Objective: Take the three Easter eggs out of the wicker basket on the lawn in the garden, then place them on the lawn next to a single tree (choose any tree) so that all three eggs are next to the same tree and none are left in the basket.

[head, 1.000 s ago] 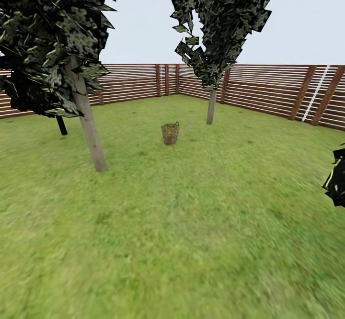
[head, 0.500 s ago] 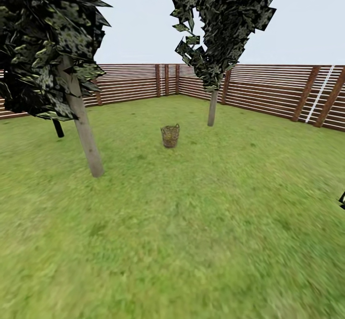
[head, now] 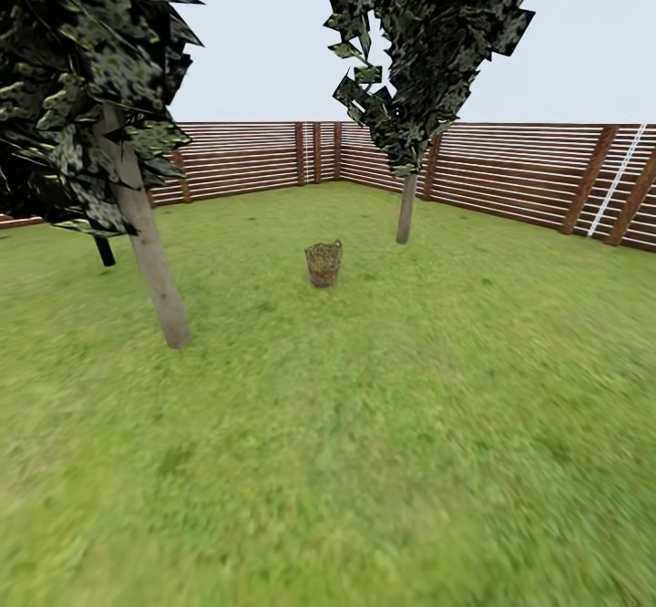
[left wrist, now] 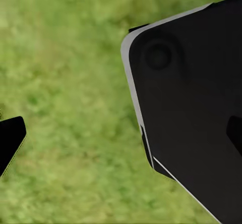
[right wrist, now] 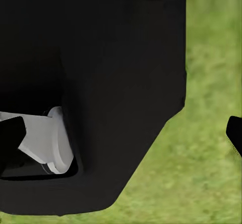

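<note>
Standing out on the lawn [head: 364, 425], the wicker basket [head: 323, 263] sits upright near the middle of the head view, well apart from the camera, with bare grass between. Yellowish specks show through its weave, but whether those are the eggs cannot be told at this range (too small, too blurred). A pale grey-trunked tree [head: 146, 242] rises nearer, to the left of the basket, its dark speckled foliage crowding the upper left corner. A second grey-trunked tree [head: 405, 206] stands beyond the basket and a little to the right, close to the brown slatted fence [head: 510, 169] that rings the garden. A thin black trunk [head: 105, 251] pokes up behind the nearer tree.

Left wrist view: a large black body panel [left wrist: 191, 108] with a pale edge, blurred grass under it, and a dark tip at the frame edge. Right wrist view: more black housing [right wrist: 101, 72] with a white part tucked beneath it, grass alongside. Neither gripper's state can be told from these
</note>
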### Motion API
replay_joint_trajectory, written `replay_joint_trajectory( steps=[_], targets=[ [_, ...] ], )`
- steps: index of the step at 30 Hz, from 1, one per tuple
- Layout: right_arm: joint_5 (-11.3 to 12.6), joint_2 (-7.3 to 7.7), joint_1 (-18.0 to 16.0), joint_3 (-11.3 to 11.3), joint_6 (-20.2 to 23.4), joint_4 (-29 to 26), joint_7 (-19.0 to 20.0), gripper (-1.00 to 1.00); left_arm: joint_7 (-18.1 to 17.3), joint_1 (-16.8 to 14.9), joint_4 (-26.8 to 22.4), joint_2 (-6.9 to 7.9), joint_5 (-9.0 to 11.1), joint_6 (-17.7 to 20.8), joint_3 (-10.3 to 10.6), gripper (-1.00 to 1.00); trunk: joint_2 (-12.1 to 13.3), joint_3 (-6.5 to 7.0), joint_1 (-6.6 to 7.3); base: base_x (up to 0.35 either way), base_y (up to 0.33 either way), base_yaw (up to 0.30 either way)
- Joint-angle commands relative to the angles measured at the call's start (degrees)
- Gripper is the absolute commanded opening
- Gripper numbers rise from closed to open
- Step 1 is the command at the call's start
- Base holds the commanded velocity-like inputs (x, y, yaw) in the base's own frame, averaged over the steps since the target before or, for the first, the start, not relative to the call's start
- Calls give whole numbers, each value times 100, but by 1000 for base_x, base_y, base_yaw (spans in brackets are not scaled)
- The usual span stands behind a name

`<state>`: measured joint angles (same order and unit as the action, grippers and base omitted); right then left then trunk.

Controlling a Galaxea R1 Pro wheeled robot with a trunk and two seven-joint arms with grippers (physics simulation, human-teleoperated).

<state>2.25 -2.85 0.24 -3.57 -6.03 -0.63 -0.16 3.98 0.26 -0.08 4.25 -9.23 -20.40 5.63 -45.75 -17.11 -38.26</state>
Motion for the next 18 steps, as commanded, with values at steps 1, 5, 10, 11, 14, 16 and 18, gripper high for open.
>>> replay_joint_trajectory(
  steps=[1, 5, 10, 11, 14, 16, 18],
  targets=[
    [23, -5, 2, -32, -15, -8, -2, 100, 42, 0, -1, 0, -35, -17, 44, 100, -3, -4, -5, 340, 0, 0],
    [22, -11, 2, -31, -15, -9, 1, 100, 42, 0, -1, -2, -35, -17, 44, 100, -3, -4, -5, 340, 0, 0],
    [22, -14, 2, -37, -15, -8, 1, 100, 42, 0, -1, -3, -35, -17, 44, 100, -3, -4, -5, 340, 0, 0],
    [22, -14, 2, -37, -14, -8, 0, 100, 42, 0, -1, -3, -35, -17, 44, 100, -3, -4, -5, 340, 0, 0],
    [22, -14, 2, -42, -16, -8, -1, 100, 42, 0, -1, -3, -35, -17, 44, 100, -3, -4, -5, 340, 0, 0],
    [22, -14, 2, -48, -18, -8, -1, 100, 42, 0, -1, -3, -35, -17, 44, 100, -3, -4, -5, 340, 0, 0],
    [22, -14, 2, -48, -19, -8, -1, 100, 42, 0, -1, -3, -35, -17, 44, 100, -3, -4, -5, 340, 0, 0]
  ],
)
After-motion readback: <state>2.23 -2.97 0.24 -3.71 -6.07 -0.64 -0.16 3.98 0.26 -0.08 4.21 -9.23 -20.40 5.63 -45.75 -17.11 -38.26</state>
